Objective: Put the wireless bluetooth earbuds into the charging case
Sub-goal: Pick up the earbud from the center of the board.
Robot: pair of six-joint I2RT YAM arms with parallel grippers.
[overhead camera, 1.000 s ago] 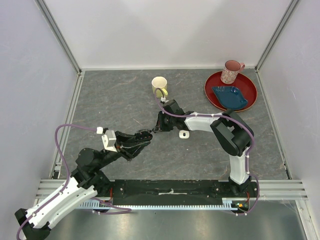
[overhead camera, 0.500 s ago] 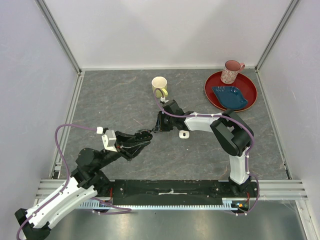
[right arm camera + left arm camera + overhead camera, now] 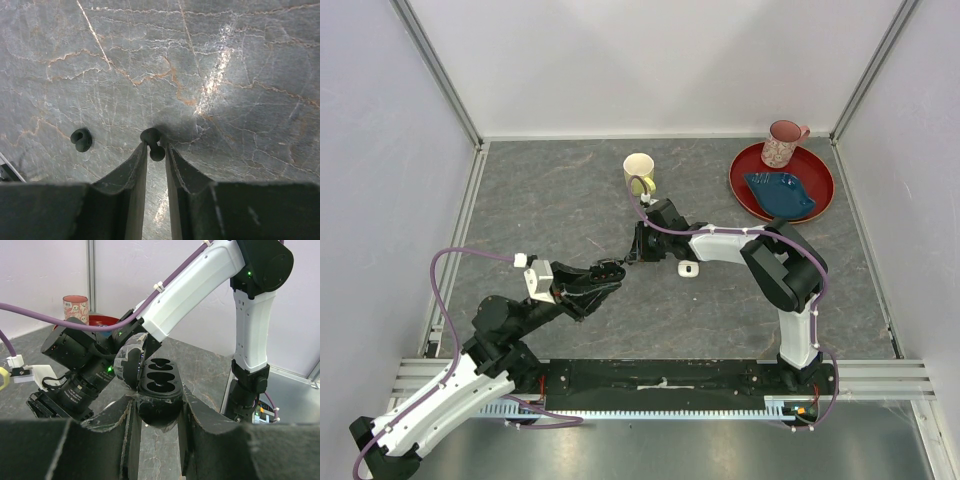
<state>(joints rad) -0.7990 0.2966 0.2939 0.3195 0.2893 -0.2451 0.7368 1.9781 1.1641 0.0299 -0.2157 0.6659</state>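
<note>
My left gripper (image 3: 158, 405) is shut on a black charging case (image 3: 161, 379) and holds it above the table with its lid (image 3: 129, 360) open and its wells showing. In the top view this gripper (image 3: 605, 272) is left of centre. My right gripper (image 3: 638, 255) points down at the table just beyond it. Its fingertips (image 3: 156, 150) close narrowly on a black earbud (image 3: 152, 142) that lies on the table. A second black earbud (image 3: 81, 139) lies to the left of it. A small white item (image 3: 688, 268) lies under the right arm.
A yellow mug (image 3: 639, 173) stands behind the right gripper. A red plate (image 3: 820, 195) at the back right holds a blue dish (image 3: 782, 192) and a pink cup (image 3: 783, 143). Metal rails edge the table.
</note>
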